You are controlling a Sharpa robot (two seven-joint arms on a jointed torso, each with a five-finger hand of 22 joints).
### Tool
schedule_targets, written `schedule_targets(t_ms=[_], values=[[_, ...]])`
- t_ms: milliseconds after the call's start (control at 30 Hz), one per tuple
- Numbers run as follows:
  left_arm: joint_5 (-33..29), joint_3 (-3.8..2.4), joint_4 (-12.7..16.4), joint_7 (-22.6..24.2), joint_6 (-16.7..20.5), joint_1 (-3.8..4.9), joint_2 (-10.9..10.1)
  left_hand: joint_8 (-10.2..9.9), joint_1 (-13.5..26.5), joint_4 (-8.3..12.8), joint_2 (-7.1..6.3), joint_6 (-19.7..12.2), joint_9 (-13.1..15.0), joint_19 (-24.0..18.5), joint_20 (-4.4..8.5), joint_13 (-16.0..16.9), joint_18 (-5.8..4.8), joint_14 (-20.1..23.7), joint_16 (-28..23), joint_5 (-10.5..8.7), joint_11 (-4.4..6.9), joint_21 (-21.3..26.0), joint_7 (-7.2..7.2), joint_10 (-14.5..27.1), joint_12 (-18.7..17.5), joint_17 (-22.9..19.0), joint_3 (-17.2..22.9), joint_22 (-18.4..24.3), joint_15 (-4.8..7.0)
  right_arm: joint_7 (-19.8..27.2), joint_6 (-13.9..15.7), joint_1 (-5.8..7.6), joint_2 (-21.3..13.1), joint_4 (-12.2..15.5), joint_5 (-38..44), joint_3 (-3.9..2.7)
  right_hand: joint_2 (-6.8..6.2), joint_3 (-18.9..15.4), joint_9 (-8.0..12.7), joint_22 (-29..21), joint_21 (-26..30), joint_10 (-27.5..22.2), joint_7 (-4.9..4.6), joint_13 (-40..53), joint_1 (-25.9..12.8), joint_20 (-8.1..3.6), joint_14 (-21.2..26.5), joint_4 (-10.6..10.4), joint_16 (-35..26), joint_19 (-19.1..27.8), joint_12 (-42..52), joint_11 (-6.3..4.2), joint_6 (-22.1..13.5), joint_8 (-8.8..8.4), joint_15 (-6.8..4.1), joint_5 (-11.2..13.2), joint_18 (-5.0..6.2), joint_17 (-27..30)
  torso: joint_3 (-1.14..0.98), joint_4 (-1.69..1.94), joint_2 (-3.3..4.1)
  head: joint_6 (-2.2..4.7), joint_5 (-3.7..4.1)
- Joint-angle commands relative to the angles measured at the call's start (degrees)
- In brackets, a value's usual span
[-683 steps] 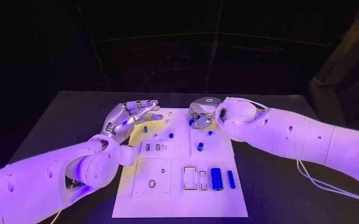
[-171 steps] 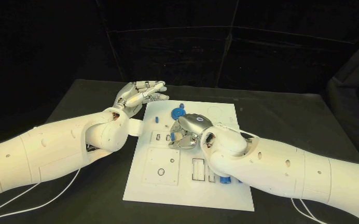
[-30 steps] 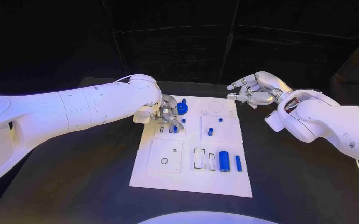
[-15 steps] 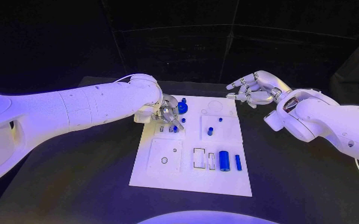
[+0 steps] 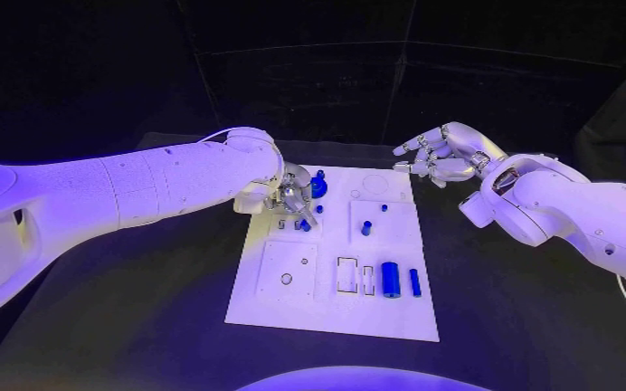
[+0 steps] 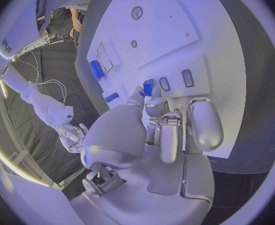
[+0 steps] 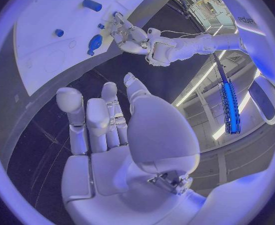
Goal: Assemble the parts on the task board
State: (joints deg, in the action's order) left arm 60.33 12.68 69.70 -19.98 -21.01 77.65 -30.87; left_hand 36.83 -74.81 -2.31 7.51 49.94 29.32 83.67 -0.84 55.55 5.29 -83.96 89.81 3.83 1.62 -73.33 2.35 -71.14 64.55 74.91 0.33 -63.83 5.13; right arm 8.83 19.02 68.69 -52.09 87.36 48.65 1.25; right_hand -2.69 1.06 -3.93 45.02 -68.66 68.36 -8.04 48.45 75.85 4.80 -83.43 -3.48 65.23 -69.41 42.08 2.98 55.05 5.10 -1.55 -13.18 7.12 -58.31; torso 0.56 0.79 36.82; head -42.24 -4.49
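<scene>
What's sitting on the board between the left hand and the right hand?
In the head view, between the left hand and right hand lies the round blue part, beside the left hand, with two small blue pegs just nearer.

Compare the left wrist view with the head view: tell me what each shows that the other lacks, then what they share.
Left wrist view alone: close up, the left hand pinches a small blue part at its fingertips, beside two small slots in the task board.

Head view alone: the whole board with the round blue part near its far end, and the two small blue pegs standing mid-board.

Both: the board, the left hand over it, the right hand raised off the board holding nothing, and the blue cylinder near the rectangular slots.
</scene>
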Motion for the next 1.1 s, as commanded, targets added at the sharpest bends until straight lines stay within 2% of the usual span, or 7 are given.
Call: schedule_targets(t_ms=[33, 100, 233, 400, 600, 833, 1100], values=[[-0.7, 0.1, 0.6, -0.4, 0.3, -0.1, -0.5, -0.7, 0.2, 6.3, -0.52, -0.4, 0.1, 0.0, 0.37, -0.4, -0.52, -6.0, 0.2, 3.19, 0.29, 0.1, 0.2, -0.1, -0.9, 15.1, 9.8, 0.0, 0.28, 0.4, -0.4, 0.11, 0.1, 0.0, -0.2, -0.04, 0.7, -0.4, 0.0, 0.0, 0.3, 0.3, 0.01, 0.0, 0.0, -0.2, -0.2, 0.0, -0.1, -0.4, -0.3, -0.14, -0.1, -0.04, -0.02, -0.3, 0.95, 0.0, 0.03, 0.05, -0.01, -0.01, 0.03], [-1.1, 0.1, 1.0, -0.4, 0.9, -0.1, -0.9, -0.7, 1.4, 7.4, -1.36, -0.4, 0.3, -0.1, 0.22, -0.7, -0.51, -6.0, 0.2, 4.11, 0.17, 0.2, 0.34, -0.2, -1.2, 15.1, 14.0, 0.1, 0.12, 0.4, -0.5, 0.11, 0.1, 0.0, -0.2, -0.04, 0.7, -0.4, 0.0, 0.0, 0.3, 0.3, 0.01, 0.0, 0.0, -0.2, -0.2, 0.0, -0.1, -0.4, -0.3, -0.14, -0.1, -0.04, -0.02, -0.3, 0.95, 0.0, 0.03, 0.06, -0.03, -0.02, 0.04], [-2.8, 0.09, 2.5, -0.1, 3.6, -0.11, -2.2, 0.3, 8.3, 9.6, -5.41, -0.2, 2.0, 0.0, 0.12, -0.8, -0.41, -6.0, 0.2, 4.2, 0.11, 0.2, 0.59, -1.0, -1.2, 15.1, 28.3, -0.1, -0.33, 0.4, -0.5, 0.11, 0.1, -0.1, -0.2, -0.04, 0.74, -0.4, 0.0, -0.1, 0.4, 0.3, 0.01, -0.1, 0.0, -0.2, -0.2, 0.0, -0.2, -0.4, -0.4, -0.14, -0.1, -0.03, -0.02, -0.4, 0.95, 0.0, 0.01, 0.19, -0.03, 0.02, 0.07], [-3.8, 0.09, 4.6, 0.3, 7.6, -0.11, -4.1, 1.4, 12.0, 10.5, -8.09, -0.4, 3.6, 0.0, -0.04, -0.6, -0.48, -6.0, 0.2, 3.96, 0.07, 0.3, 0.52, -1.7, -0.8, 15.1, 35.7, -0.1, 0.08, 0.5, -0.5, 0.11, 0.1, -0.3, -0.3, -0.04, 0.74, -0.4, 0.0, -0.1, 0.4, 0.3, 0.01, -0.1, 0.0, -0.2, -0.2, 0.0, -0.2, -0.4, -0.4, -0.14, -0.1, -0.03, -0.02, -0.4, 0.95, 0.0, -0.03, 0.18, -0.05, 0.05, -0.11], [-4.1, 0.12, 7.8, 0.9, 14.4, -0.3, -6.9, 1.9, 12.8, 10.8, -8.93, -0.3, 4.2, 0.2, 0.03, -0.2, -0.54, -6.0, 0.2, 3.92, 0.05, 0.1, 0.3, -2.2, -0.4, 15.1, 37.8, -0.5, 0.19, 0.6, -0.5, 0.11, -0.1, -0.3, -0.4, -0.04, 0.75, -0.5, 0.0, -0.2, 0.4, 0.3, 0.0, -0.1, 0.0, -0.2, -0.2, 0.0, -0.2, -0.4, -0.4, -0.14, -0.1, -0.04, -0.02, -0.5, 0.97, 0.1, -0.17, 0.37, -0.01, 0.09, -0.24], [-3.6, 0.16, 10.8, 1.5, 23.2, -1.26, -9.7, 2.1, 12.9, 10.9, -9.34, -0.2, 4.4, 0.4, 0.08, 0.1, -0.62, -6.0, 0.2, 3.89, 0.11, -0.2, 0.25, -2.5, -0.1, 15.1, 38.6, -1.0, 0.24, 0.7, -0.5, 0.11, -0.2, -0.3, -0.4, -0.03, 0.75, -0.5, 0.0, -0.2, 0.4, 0.3, 0.0, -0.1, 0.0, -0.2, -0.2, 0.0, -0.2, -0.4, -0.4, -0.14, -0.1, -0.04, -0.02, -0.5, 0.97, 0.1, -0.36, 0.75, -0.06, -0.06, -0.12], [-0.5, 0.2, 11.7, 1.6, 27.2, -3.07, -10.6, 2.1, 12.8, 11.0, -9.47, -0.2, 4.5, 0.4, 0.1, 0.2, -0.64, -6.0, 0.2, 3.88, 0.14, -0.2, 0.23, -2.6, 0.0, 15.1, 38.9, -1.1, 0.27, 0.7, -0.4, 0.11, -0.3, -0.5, -0.4, -0.03, 0.75, -0.5, 0.0, -0.2, 0.4, 0.3, 0.0, -0.1, 0.0, -0.2, -0.2, 0.0, -0.2, -0.4, -0.4, -0.14, -0.1, -0.04, -0.02, -0.5, 0.97, 0.1, -0.61, 0.93, -0.07, -0.23, -0.06]])
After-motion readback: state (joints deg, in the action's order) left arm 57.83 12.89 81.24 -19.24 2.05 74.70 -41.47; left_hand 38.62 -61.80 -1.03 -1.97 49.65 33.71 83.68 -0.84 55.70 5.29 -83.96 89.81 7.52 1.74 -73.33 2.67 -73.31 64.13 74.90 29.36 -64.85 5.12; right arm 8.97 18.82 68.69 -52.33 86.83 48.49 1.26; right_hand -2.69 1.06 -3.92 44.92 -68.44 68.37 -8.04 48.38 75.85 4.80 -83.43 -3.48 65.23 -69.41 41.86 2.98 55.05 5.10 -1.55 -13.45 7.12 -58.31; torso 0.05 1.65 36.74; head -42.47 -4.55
